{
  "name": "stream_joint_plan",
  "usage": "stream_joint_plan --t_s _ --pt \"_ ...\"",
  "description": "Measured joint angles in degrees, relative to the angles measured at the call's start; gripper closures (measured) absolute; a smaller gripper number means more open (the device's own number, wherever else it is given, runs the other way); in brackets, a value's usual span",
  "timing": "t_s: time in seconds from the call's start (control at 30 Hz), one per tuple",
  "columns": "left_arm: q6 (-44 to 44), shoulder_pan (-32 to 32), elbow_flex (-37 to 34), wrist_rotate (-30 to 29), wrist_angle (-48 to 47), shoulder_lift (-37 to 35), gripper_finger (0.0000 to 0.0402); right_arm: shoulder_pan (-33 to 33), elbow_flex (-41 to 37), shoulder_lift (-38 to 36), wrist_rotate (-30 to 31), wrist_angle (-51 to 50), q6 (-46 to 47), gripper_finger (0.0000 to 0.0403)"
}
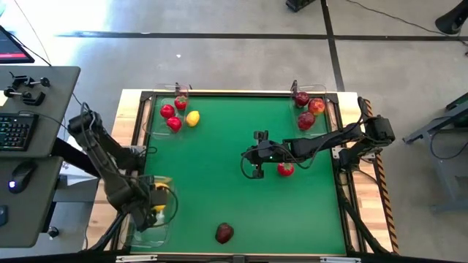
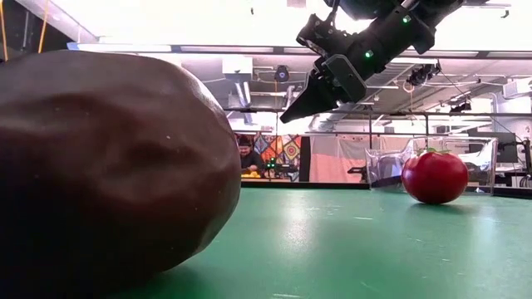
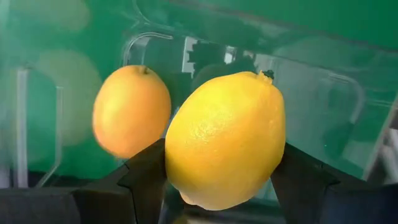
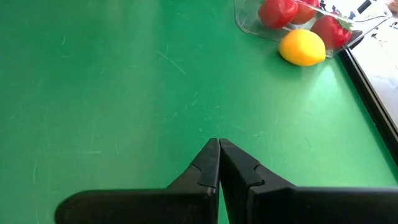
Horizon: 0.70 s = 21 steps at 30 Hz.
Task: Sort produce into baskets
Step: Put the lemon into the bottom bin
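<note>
We see the left gripper (image 3: 217, 186), jaws clamped on a lemon (image 3: 225, 140), over the near-left basket (image 1: 167, 228) to drop it by another lemon (image 3: 131, 111). The right gripper (image 1: 254, 172), jaws shut and empty, hovers mid-table beside a red fruit (image 1: 285, 169).

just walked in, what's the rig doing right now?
Sorting toy fruit into clear trays. The left gripper holds a lemon over the near-left tray, beside another lemon already there. The right gripper hovers shut mid-table near a red fruit. A dark avocado sits loose at the front edge.
</note>
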Motion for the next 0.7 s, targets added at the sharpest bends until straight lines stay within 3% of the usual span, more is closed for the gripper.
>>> stream_joint_plan --t_s 0.33,0.7 --pt "0.1 -0.5 -8.1 -0.6 12.5 0.0 0.0174 0.0 0.0 0.0 0.0 0.0 0.0 0.0403" --pt "0.7 0.8 -13.1 -0.2 15.8 0.0 0.0174 0.0 0.0 0.0 0.0 0.0 0.0 0.0403"
